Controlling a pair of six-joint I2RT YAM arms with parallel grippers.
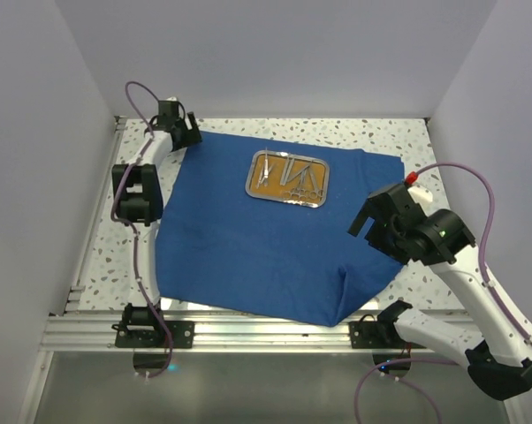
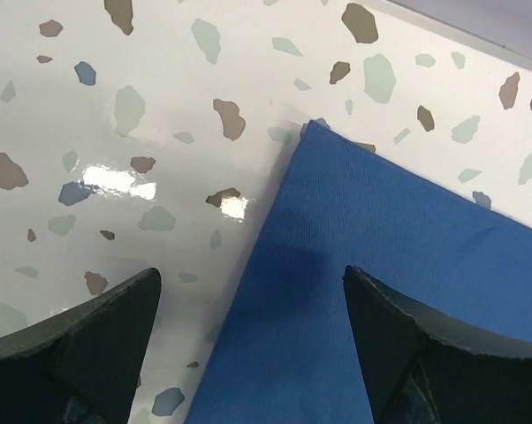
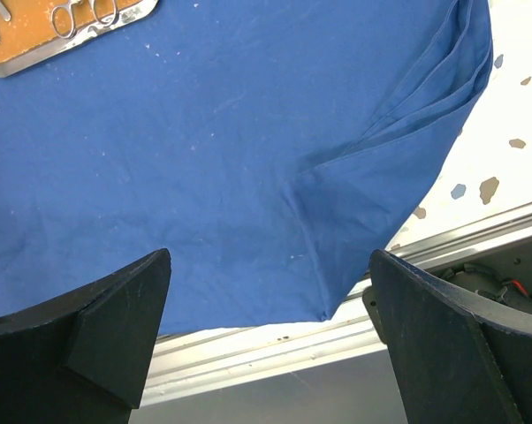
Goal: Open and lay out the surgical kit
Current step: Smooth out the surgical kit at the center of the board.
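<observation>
The kit lies open: the wrap [image 1: 239, 256] is spread on the table [image 2: 116, 132], the tray [image 1: 249, 179] sits on it, and the instruments [image 1: 292, 174] lie inside the tray. The left gripper [image 2: 251, 274] hovers, jaws apart and empty, over the wrap's corner to the far left of the tray; that corner looks flat. The right gripper [image 3: 270, 256], also spread wide and holding nothing, hangs over the cloth to the near right of the tray, close to a doubled-over fold [image 3: 425, 97].

We judge the step to be flattening the wrap before the instruments come out. To do it well, we pinch only the top layer at the fold's edge and draw it outward, away from the tray. We keep the pull low and slow so the tray neither slides nor tips.
</observation>
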